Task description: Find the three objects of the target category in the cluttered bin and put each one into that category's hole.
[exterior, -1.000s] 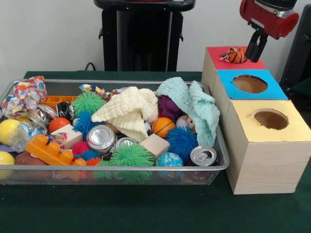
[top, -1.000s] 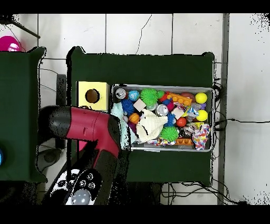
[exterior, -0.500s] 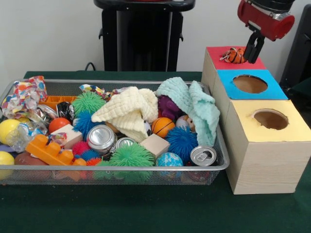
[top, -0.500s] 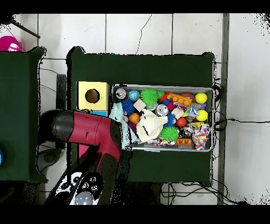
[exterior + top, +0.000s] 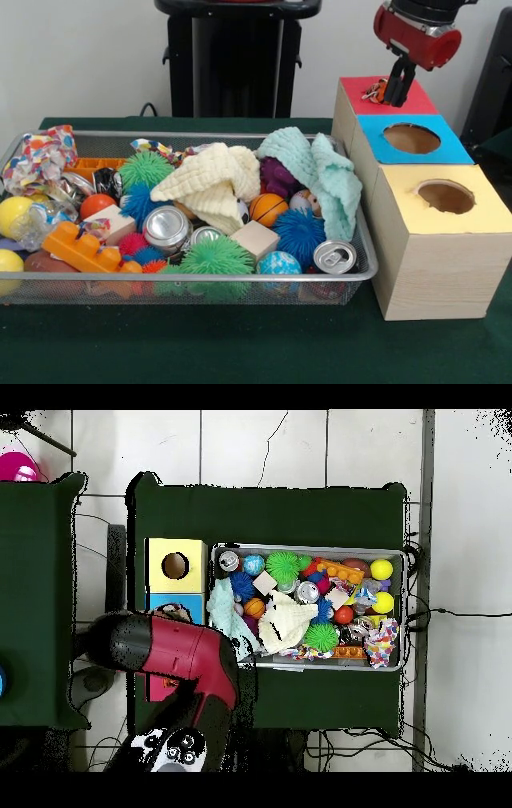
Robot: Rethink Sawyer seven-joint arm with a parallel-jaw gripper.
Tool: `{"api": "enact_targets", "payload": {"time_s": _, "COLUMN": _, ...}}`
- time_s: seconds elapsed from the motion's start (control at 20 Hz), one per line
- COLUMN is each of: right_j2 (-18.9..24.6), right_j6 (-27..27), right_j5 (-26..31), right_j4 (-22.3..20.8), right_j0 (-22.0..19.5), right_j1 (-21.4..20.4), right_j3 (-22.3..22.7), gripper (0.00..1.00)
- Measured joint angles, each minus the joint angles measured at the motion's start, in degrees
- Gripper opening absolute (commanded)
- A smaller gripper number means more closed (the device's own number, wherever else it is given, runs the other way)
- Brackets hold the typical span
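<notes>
Gripper (image 5: 398, 84) is closed; it hangs over the red box (image 5: 416, 98) at the far right, just in front of an orange striped toy (image 5: 378, 90) lying on the lid. That toy seems not yet down the hole, so nudge it squarely over the opening. Wire bin (image 5: 240, 280) lies left.

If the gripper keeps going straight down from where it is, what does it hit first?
Most likely the orange striped toy lying on the red box top; the gripper hangs just in front of it, though depth is hard to judge.
</notes>
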Motion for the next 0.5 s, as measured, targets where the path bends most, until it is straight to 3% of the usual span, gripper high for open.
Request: {"api": "enact_targets", "payload": {"time_s": 0.5, "right_j2": 0.0, "right_j6": 0.0, "right_j5": 0.0, "right_j4": 1.2, "right_j0": 1.5, "right_j1": -3.0, "right_j3": 4.9, "gripper": 0.00}}
